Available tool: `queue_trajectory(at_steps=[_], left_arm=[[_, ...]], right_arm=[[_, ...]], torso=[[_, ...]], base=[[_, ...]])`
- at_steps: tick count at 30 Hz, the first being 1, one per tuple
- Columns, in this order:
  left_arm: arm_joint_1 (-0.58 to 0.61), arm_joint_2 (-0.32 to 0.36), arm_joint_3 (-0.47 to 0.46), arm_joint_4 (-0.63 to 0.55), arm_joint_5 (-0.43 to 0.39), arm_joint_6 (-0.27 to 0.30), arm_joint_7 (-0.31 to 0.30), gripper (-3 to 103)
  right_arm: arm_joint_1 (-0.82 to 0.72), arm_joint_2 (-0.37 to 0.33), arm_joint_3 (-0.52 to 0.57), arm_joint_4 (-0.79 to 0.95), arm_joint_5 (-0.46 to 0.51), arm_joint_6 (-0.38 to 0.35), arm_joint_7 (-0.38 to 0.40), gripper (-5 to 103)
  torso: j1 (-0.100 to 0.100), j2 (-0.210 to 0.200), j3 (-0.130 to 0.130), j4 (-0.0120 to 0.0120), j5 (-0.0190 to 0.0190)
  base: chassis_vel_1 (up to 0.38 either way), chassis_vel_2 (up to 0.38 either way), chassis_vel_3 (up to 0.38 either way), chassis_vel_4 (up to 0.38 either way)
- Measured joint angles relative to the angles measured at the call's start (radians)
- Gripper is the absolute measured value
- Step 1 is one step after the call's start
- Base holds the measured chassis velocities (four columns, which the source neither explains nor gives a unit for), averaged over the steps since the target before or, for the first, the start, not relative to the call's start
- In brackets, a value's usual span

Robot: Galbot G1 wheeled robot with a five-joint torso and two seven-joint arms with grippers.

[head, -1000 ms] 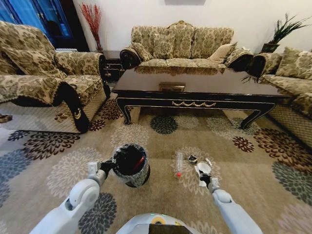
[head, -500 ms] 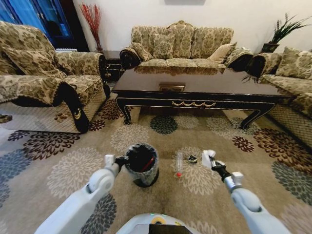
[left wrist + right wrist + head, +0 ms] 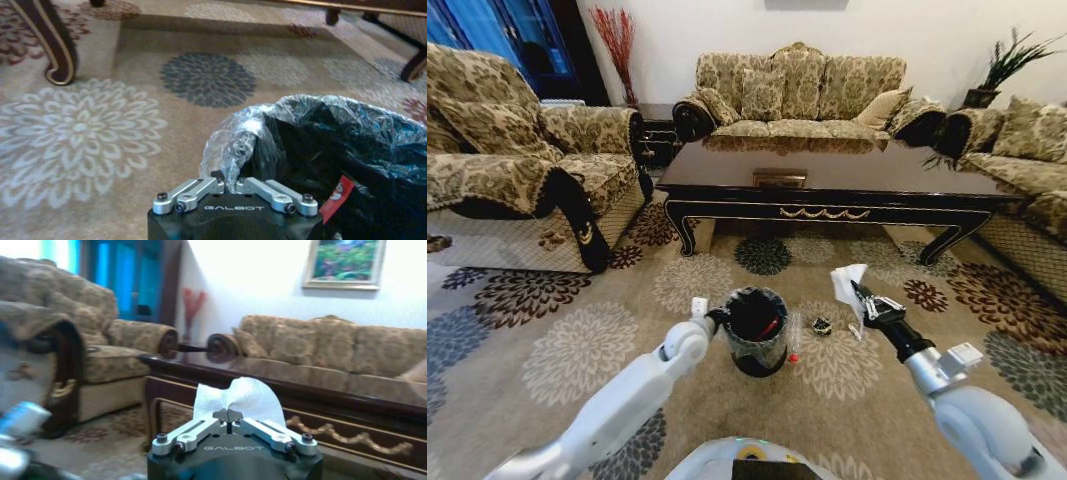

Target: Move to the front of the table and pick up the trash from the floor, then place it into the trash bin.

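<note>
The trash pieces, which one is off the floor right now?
The white paper, pinched in the right gripper above the carpet. The clear bottle and dark wrapper lie on the floor beside the bin.

1. The left claw [image 3: 229, 186] covers the near rim of the trash bin [image 3: 347, 145], and its fingertips sink into the crinkled bag there.
2. A red item [image 3: 335, 197] inside the bin, just beside that claw, is partly hidden by the claw; too little shows to name it.
3. The right claw [image 3: 228, 416] hides the lower part of the white paper [image 3: 237, 397].
</note>
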Motion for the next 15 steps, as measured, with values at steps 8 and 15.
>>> queue_trajectory(at_steps=[8,15], left_arm=[[-0.063,-0.064,0.129,0.027,-0.001,0.014,-0.054,3],[-0.055,-0.082,0.162,0.012,0.01,0.02,-0.079,3]], right_arm=[[-0.063,-0.007,-0.042,0.055,-0.057,-0.002,-0.014,0],[-0.076,0.001,-0.101,0.029,-0.088,-0.007,-0.011,0]], torso=[[0.0,0.0,0.0,-0.0003,-0.0002],[0.0,0.0,0.0,0.0,-0.0002]], base=[[0.0,0.0,0.0,0.0],[0.0,0.0,0.0,0.0]])
